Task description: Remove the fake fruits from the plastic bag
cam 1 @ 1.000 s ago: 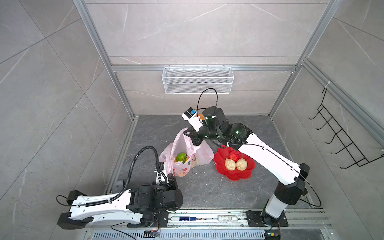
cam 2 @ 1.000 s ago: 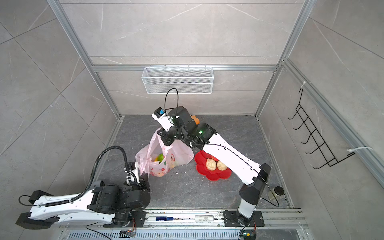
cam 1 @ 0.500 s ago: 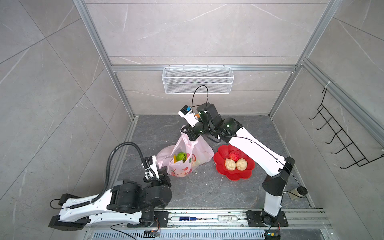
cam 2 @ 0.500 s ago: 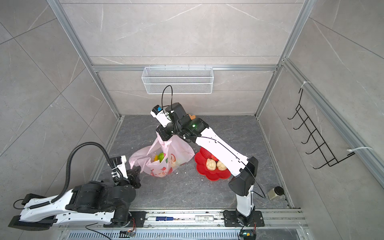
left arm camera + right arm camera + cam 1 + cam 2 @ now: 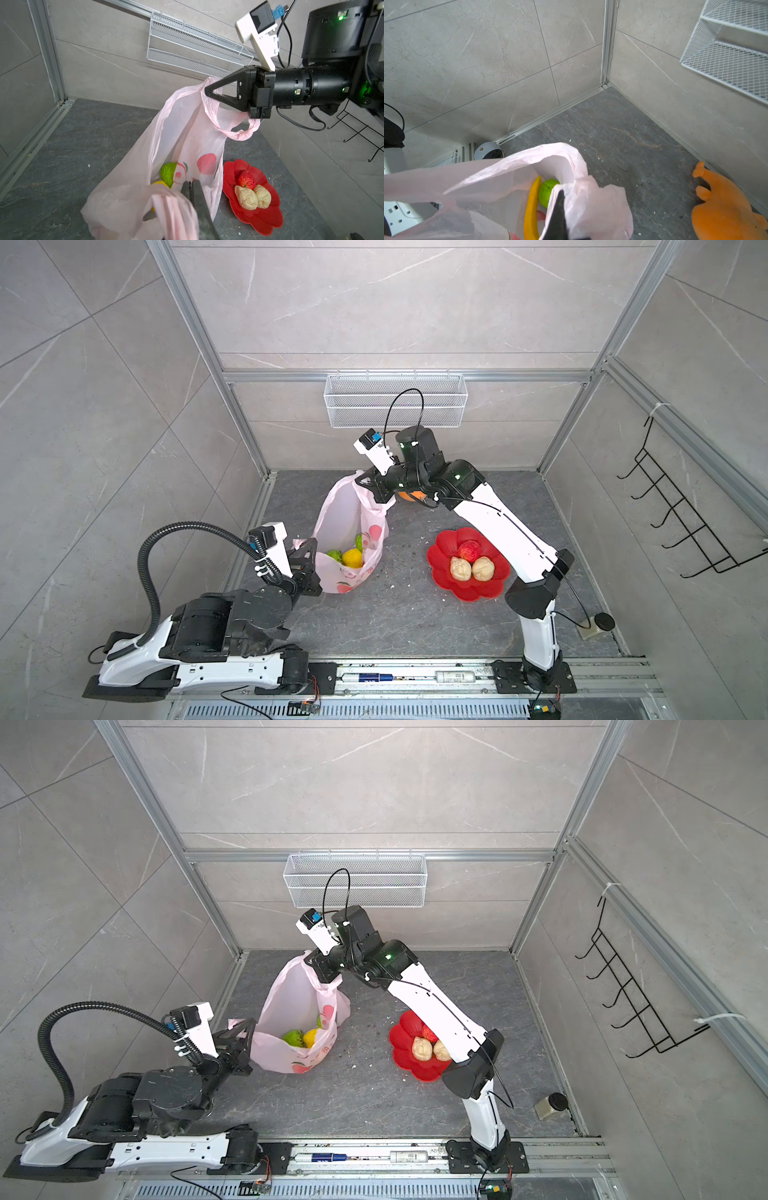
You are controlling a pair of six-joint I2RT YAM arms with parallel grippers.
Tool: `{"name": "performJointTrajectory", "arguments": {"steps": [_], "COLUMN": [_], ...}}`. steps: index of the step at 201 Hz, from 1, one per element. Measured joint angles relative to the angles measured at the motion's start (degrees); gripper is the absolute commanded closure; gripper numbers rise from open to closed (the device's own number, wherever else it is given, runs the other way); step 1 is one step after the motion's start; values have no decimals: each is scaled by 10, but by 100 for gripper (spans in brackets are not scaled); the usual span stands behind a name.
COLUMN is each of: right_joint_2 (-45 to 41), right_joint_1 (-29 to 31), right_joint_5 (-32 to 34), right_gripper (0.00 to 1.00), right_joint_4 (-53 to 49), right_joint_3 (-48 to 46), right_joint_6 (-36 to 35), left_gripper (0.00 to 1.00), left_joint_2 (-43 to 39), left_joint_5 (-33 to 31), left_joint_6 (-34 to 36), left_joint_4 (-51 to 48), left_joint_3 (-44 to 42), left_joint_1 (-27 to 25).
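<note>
Now, left arm: folded low at the near-left of the worktop [image 5: 395,614], wrist angled up, left tool [image 5: 308,551] clenched on one handle loop of the plastic bag [image 5: 345,506].
Right arm: stretched across to the far middle, right tool [image 5: 366,482] raised, clenched on the other loop.
Bag: bottom on worktop, mouth stretched open between both tools.
Fruits inside: green ball [image 5: 334,556], yellow ball [image 5: 352,558], banana [image 5: 531,203].
Fruits out: red ball [image 5: 468,549], beige lumps [image 5: 460,568] on red plate [image 5: 440,547], right of bag.
Change: right tool higher and farther back than a second ago; bag pulled taller, mouth wider; plate contents same.
</note>
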Motion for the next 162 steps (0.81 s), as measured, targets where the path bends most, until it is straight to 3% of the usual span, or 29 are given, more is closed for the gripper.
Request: {"name": "performJointTrajectory", "arguments": {"steps": [40,72,92,123,162], "right_joint_2": [-101,-135,-161,-208,-262], "right_joint_1": [-1,-3,-5,-9,-12], "right_joint_5": [-2,1,5,17,33], "right_gripper": [94,87,76,49,36], "right_joint_4": [89,115,118,123,111], "right_joint_3": [-307,-455,-499,-517,-514], "right_joint_6": [35,66,83,98,106], "left_gripper": [100,100,100,100,100], "left_joint_2": [25,107,140,133,116], "left_joint_5": [47,110,143,174,206], "left_joint_6": [-138,-247,-288,-314,-328], "left_joint_4": [-63,-101,-106,-105,-103], "left_joint_3": [-82,-121,-127,-127,-127], "left_joint_1": [0,0,0,0,0]}}
